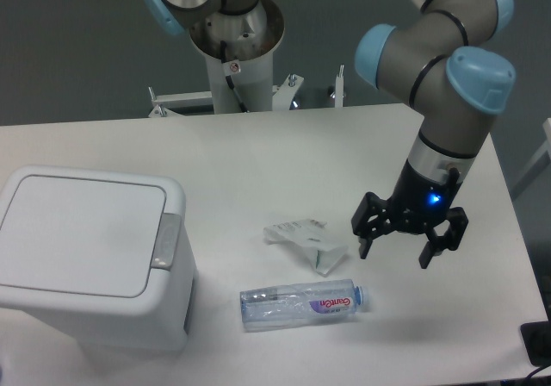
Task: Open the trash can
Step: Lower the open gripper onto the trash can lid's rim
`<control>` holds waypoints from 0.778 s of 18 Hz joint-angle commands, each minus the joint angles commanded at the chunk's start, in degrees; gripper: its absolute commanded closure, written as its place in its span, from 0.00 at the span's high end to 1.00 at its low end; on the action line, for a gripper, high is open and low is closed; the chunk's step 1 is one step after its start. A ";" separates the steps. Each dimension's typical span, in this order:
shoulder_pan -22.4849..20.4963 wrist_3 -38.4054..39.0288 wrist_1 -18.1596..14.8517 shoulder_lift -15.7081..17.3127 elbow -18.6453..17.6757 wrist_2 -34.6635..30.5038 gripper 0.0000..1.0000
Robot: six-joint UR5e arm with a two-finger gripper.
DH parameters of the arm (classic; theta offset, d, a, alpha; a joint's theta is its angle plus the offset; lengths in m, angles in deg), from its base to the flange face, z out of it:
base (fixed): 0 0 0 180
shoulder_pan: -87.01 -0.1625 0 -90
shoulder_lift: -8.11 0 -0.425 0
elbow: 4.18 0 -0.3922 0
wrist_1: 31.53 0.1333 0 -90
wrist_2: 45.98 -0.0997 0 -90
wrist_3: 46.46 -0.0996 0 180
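The pincer (394, 253) is hovering wide open and empty, well apart from the lidded trash can (90, 257), its latch button (166, 240) unpressed.

The trash can (90, 257) stands at the front left of the tabletop (284, 158), lid down, latch on its right rim. To its right, near the middle, lies a wrapper (306, 240), and just in front of that a bottle (301, 302) lies on its side, cap to the right. The gripper (408, 245) hangs above the tabletop right of the wrapper, well apart from the trash can, fingers spread and pointing down. The arm's base (234, 54) rises behind the tabletop's far edge, near the middle.
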 joint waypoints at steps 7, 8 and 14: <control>0.79 3.69 -0.18 1.49 0.09 2.55 1.00; 1.84 4.57 -0.18 1.67 0.26 2.55 1.00; 4.40 8.09 -0.26 2.28 0.79 2.55 1.00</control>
